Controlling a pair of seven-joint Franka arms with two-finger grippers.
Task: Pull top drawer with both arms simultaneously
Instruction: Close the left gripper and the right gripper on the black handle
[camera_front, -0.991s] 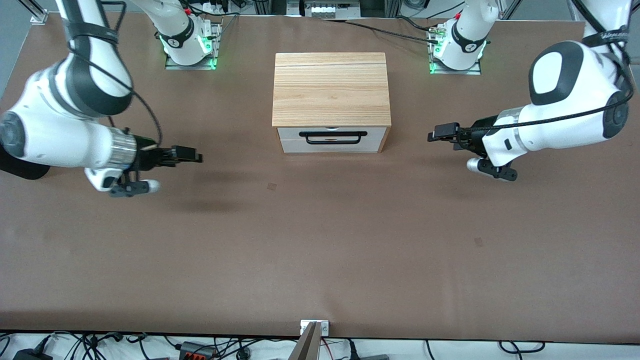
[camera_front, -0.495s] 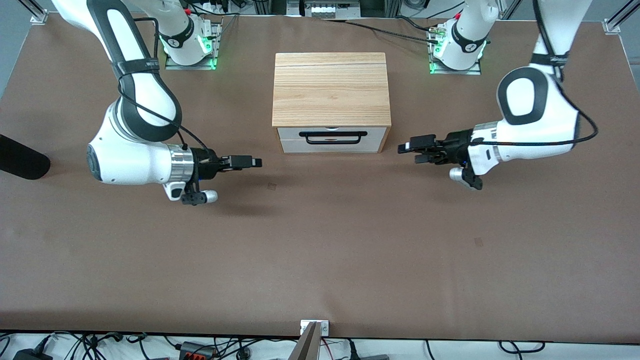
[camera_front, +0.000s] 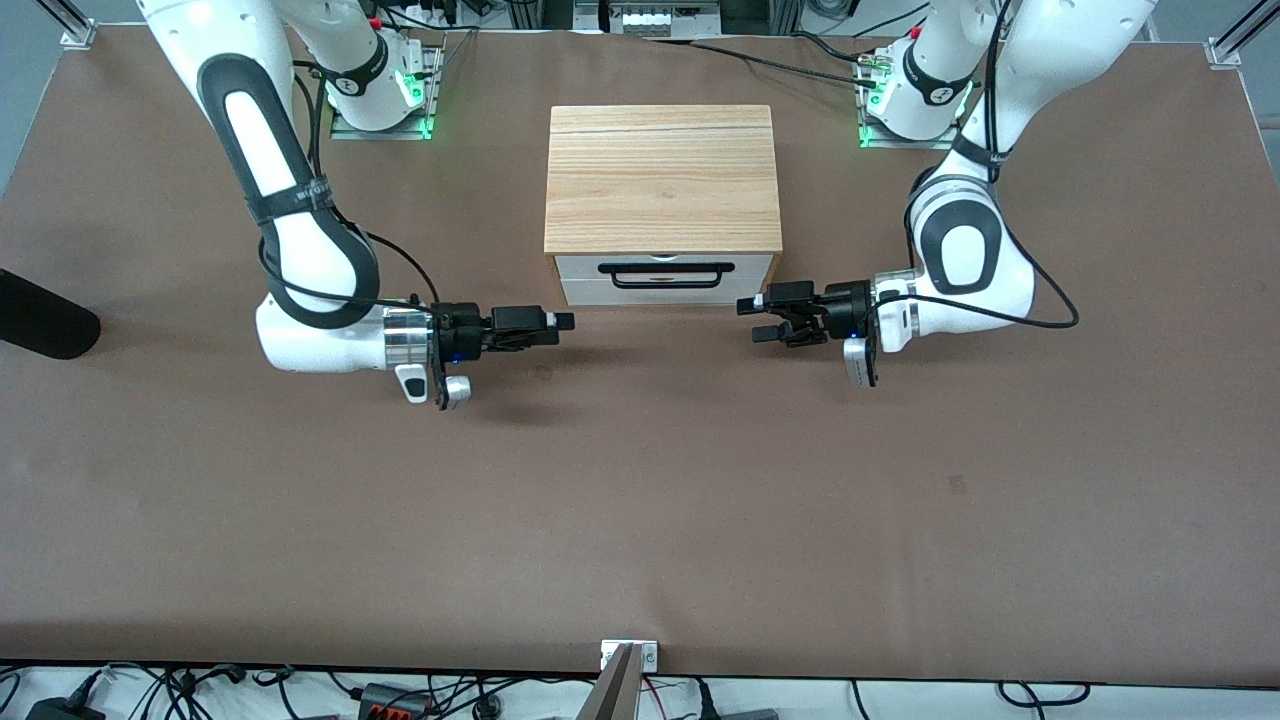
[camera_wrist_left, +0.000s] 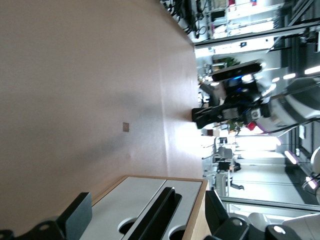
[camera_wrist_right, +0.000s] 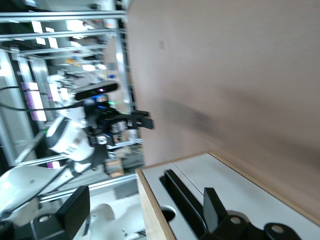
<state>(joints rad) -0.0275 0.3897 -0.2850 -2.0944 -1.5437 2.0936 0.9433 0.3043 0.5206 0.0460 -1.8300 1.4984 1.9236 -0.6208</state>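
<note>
**Both end effectors level with the closed top drawer**

The left end effector (camera_front: 758, 317) hangs well above the desk (camera_front: 640, 500), just off the cabinet corner toward the left arm's end, and points toward the drawer front. Its fingers (camera_wrist_left: 76, 218) stand apart and hold nothing. The left arm (camera_front: 960, 250) reaches down from its base at the desk's top edge and bends at the elbow beside the cabinet.

The right end effector (camera_front: 558, 322) hangs well above the desk just off the other cabinet corner, toward the right arm's end, and also points inward. Its fingers (camera_wrist_right: 74, 210) are spread and empty. The right arm (camera_front: 290, 230) comes from its base at the top edge and folds beside the cabinet.

The two end effectors face each other, well apart, with bare desk between them.

The top drawer (camera_front: 665, 268) sits in the light-wood cabinet (camera_front: 662, 178), which stands at the middle of the desk near the top edge. The white front panel lies flush with the cabinet face. Its black bar handle (camera_front: 666, 275) runs along the panel; neither end effector touches it.
</note>
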